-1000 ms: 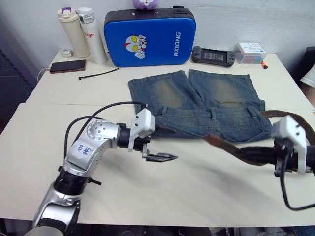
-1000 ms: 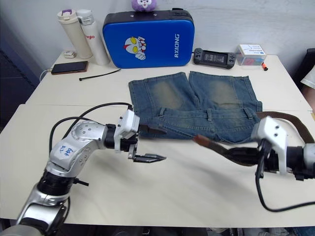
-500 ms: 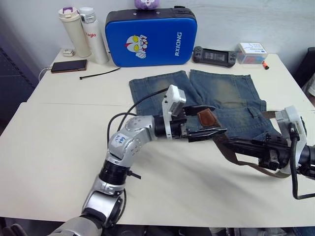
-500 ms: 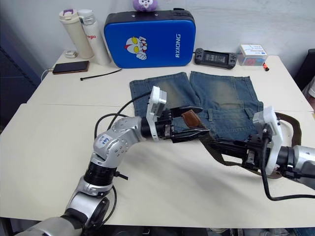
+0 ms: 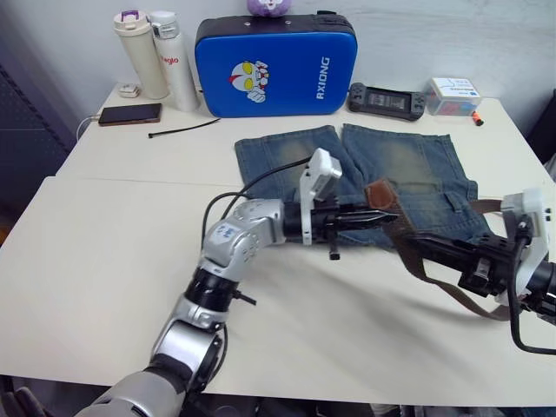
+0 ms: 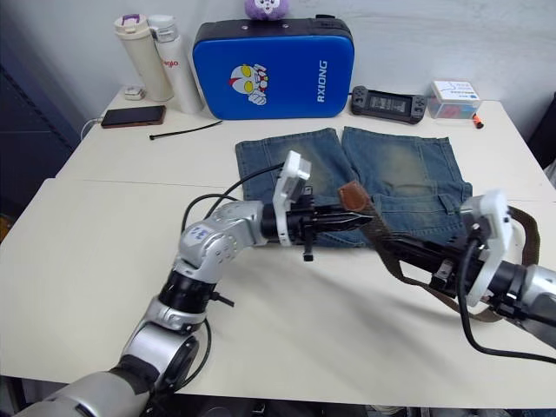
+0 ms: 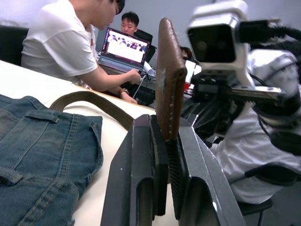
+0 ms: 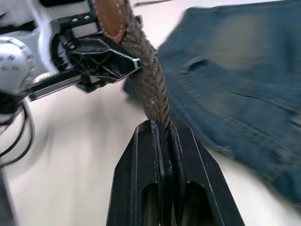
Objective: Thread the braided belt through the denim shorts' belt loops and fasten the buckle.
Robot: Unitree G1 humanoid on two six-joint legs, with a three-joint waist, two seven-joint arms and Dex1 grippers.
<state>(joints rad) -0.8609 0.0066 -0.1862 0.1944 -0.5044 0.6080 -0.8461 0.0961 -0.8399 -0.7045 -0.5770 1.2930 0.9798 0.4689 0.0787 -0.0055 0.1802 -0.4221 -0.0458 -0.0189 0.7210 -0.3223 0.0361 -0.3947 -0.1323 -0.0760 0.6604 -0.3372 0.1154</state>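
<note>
The denim shorts lie flat on the table, waistband toward me, with a belt loop showing near the right hip. My left gripper reaches over the waistband and is shut on the braided belt's brown leather tip, which stands upright between the fingers. Just right of it, my right gripper is closed around the braided belt a short way down the strap. The rest of the strap trails off to the right behind my right arm. The buckle is out of view.
A blue case stands at the back, with two bottles, a phone and a black cable tie to its left. A game controller and small box sit back right. People sit beyond the table.
My left gripper swung right over the waistband and closed on the belt's leather tip. The right gripper brought the strap up to it.
</note>
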